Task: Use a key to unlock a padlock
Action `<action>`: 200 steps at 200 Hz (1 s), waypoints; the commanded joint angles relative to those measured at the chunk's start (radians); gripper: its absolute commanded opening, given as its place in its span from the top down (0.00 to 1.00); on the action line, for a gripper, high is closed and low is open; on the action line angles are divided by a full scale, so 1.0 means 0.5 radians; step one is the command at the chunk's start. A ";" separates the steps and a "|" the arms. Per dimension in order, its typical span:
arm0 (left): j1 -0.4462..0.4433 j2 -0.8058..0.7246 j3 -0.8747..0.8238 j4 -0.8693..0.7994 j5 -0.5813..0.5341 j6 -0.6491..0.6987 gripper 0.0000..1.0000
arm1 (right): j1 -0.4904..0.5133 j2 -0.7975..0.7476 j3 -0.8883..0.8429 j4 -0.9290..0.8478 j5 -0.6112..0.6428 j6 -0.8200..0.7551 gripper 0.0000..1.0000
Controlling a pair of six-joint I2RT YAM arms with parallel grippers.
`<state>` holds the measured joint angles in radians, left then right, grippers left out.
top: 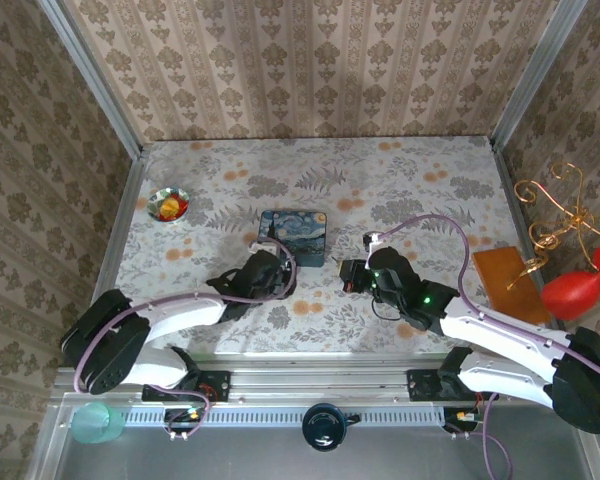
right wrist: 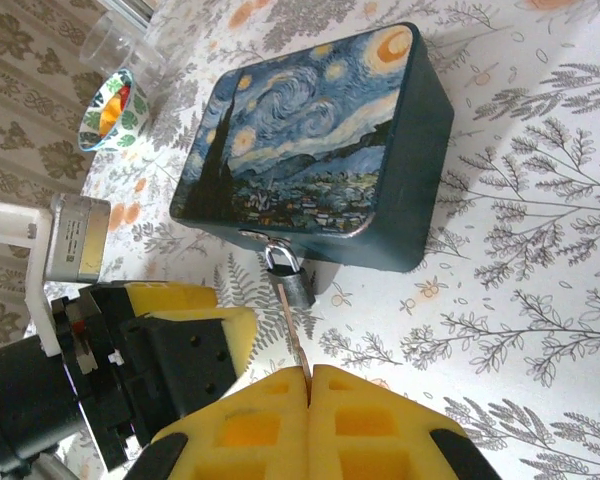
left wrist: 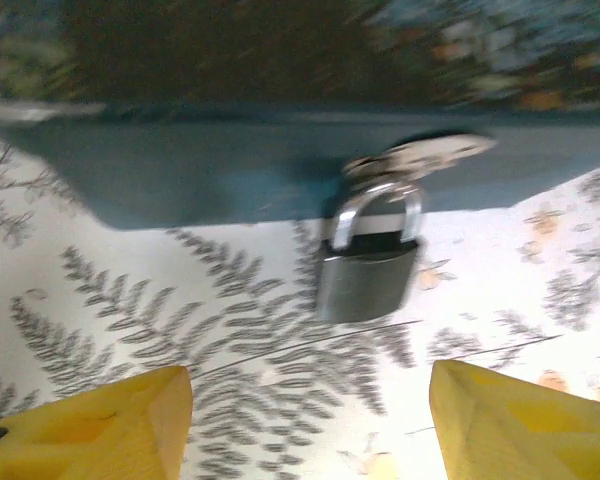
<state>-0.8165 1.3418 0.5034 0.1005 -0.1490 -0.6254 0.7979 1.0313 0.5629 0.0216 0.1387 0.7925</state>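
Note:
The tiny dark padlock (left wrist: pixel 368 272) hangs by its pale shackle from the hasp of the blue starry-night tin (top: pixel 293 236) and lies on the tablecloth. My left gripper (left wrist: pixel 310 425) is open just short of it, yellow fingers (left wrist: pixel 110 425) wide apart with nothing between them. My right gripper (right wrist: pixel 309 385) is shut on a thin key (right wrist: pixel 292 325). The key blade points at the padlock (right wrist: pixel 295 286), its tip still well short of the padlock body. In the top view the left (top: pixel 270 265) gripper sits at the tin's near side, the right one off to the right of the tin.
A small bowl (top: pixel 168 204) with red and orange bits stands at the back left. A wooden block (top: pixel 505 280) and a gold wire stand with red ornaments (top: pixel 570 260) are at the right. A clear cup (right wrist: pixel 120 35) stands past the bowl.

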 commanded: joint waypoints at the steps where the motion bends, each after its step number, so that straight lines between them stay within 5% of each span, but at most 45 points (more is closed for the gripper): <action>1: 0.096 -0.009 -0.033 0.258 0.256 0.193 0.35 | -0.007 -0.005 -0.014 0.027 -0.001 0.031 1.00; 52: 0.232 0.215 -0.028 0.571 0.611 0.268 0.41 | -0.008 0.017 -0.011 0.057 -0.017 0.053 1.00; 112: 0.236 0.582 0.130 0.697 0.615 0.187 0.49 | -0.009 0.020 -0.011 0.038 -0.043 0.059 1.00; 200: 0.236 0.648 0.153 0.773 0.661 0.054 0.81 | -0.006 0.079 -0.064 0.108 -0.085 0.110 1.00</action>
<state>-0.6903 1.6573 0.5659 0.4690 0.1192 -0.5629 0.7963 1.0527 0.5426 0.0376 0.1184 0.8196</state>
